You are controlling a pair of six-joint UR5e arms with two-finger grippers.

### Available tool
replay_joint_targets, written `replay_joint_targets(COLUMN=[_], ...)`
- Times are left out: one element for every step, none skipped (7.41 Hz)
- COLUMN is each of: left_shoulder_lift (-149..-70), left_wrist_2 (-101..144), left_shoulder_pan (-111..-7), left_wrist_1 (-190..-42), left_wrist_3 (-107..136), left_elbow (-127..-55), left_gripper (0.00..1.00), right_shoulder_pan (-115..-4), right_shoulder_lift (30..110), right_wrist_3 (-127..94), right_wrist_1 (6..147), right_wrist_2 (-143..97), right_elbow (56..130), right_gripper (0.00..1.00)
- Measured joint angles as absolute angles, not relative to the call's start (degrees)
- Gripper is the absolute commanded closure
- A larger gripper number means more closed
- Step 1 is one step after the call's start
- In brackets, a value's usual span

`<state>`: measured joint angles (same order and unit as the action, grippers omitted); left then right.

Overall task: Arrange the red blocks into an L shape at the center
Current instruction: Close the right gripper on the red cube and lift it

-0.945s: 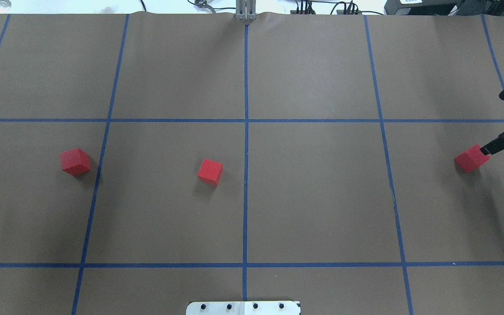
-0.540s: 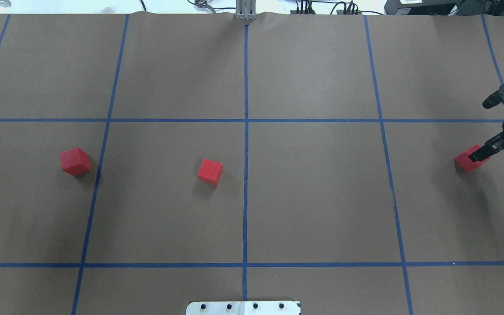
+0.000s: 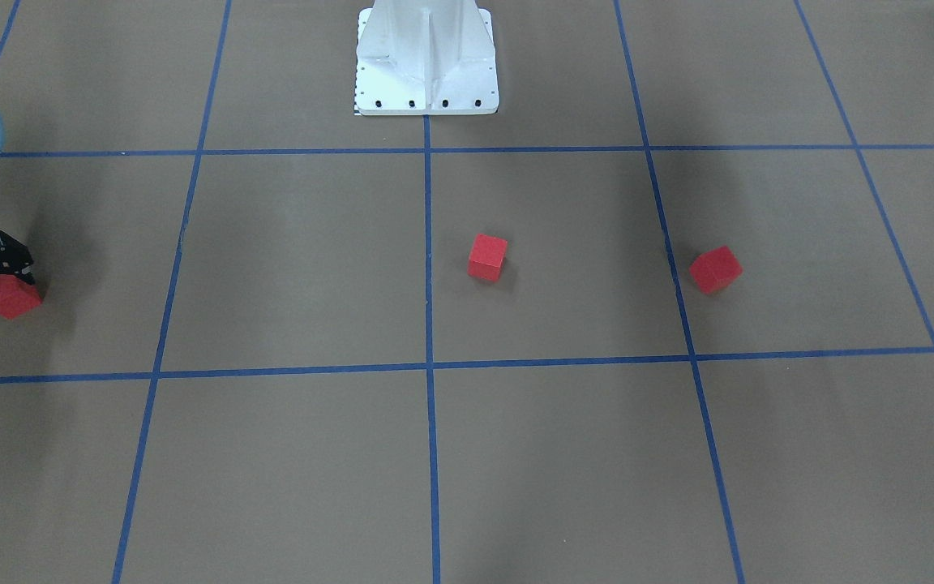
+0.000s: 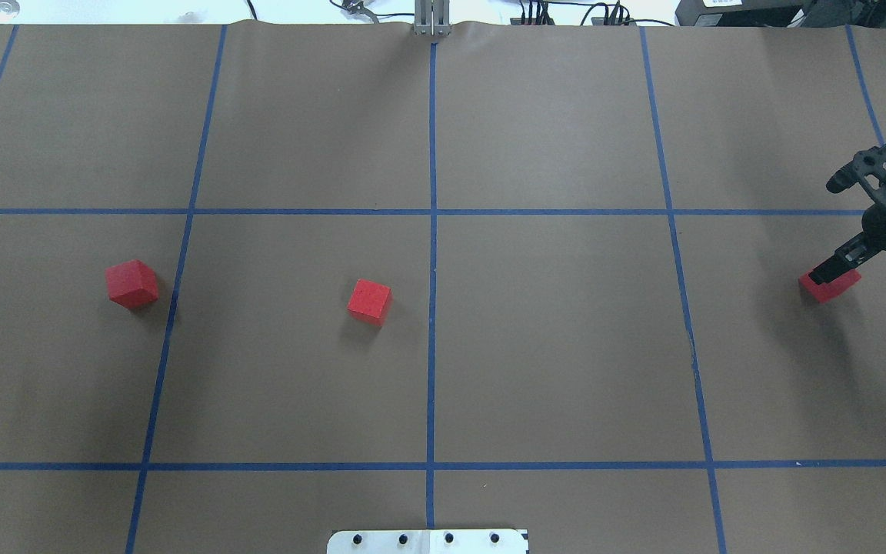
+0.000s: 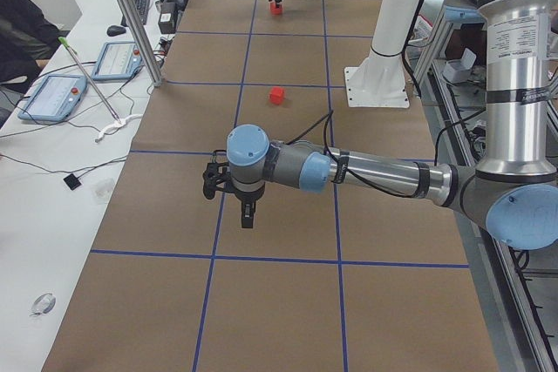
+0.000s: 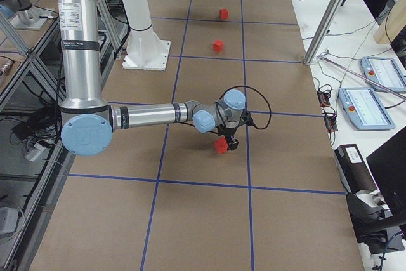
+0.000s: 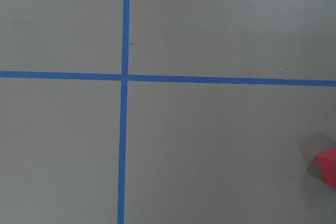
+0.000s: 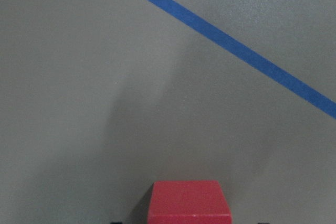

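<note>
Right hand (image 4: pixel 830 271) low over the outermost small matte red cube (image 4: pixel 827 290)
Fingers apart, straddling it at the brown counter's (image 4: pixel 558 346) 3 o'clock edge. Second red cube (image 4: pixel 369 301) sits near the middle blue tape line (image 4: pixel 431 346), at its 9 o'clock; third red cube (image 4: pixel 132 284) lies farther out. Left hand's (image 5: pixel 248 219) state: empty; whether open or closed, cannot tell.

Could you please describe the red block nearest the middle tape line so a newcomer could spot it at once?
From the white robot base, follow the middle blue tape line forward into the next row of squares. The red block lies just left of that line. One twin sits far left, the other twin at the right gripper.
</note>
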<state>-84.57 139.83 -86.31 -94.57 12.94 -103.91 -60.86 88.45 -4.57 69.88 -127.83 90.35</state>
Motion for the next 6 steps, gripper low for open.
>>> replay_joint_targets(left_shoulder_lift=[-84.6,-84.6,-84.6,-84.6,-84.6,-84.5], left_wrist_2=[139.8,139.8,139.8,139.8,139.9,139.9], left_shoulder_pan=[-86.3,-86.3,-86.3,-86.3,-86.3,-86.3], left_wrist_1=[-94.6,-94.6,-94.6,-94.6,-94.6,-94.6], left_wrist_3=[13.0,13.0,13.0,13.0,13.0,13.0], left_elbow=[-103.9,-104.0,-104.0,-104.1,-104.4,-104.9], left_gripper=[0.00,0.00,0.00,0.00,0.00,0.00], right_shoulder_pan=[-60.8,-60.8,-60.9,-61.0,-61.1,-61.1], right_shoulder_lift=[88.3,88.3,88.3,88.2,88.0,87.5], right_wrist_3=[-4.5,-4.5,-4.7,-5.5,-8.3,-13.7], right_wrist_1=[69.9,69.9,69.9,70.3,71.7,74.2], right_wrist_2=[-127.8,-127.9,-128.1,-128.5,-129.0,-129.3], right_elbow=[89.9,89.6,89.7,90.5,92.9,96.6], right_gripper=[1.00,1.00,1.00,1.00,1.00,1.00])
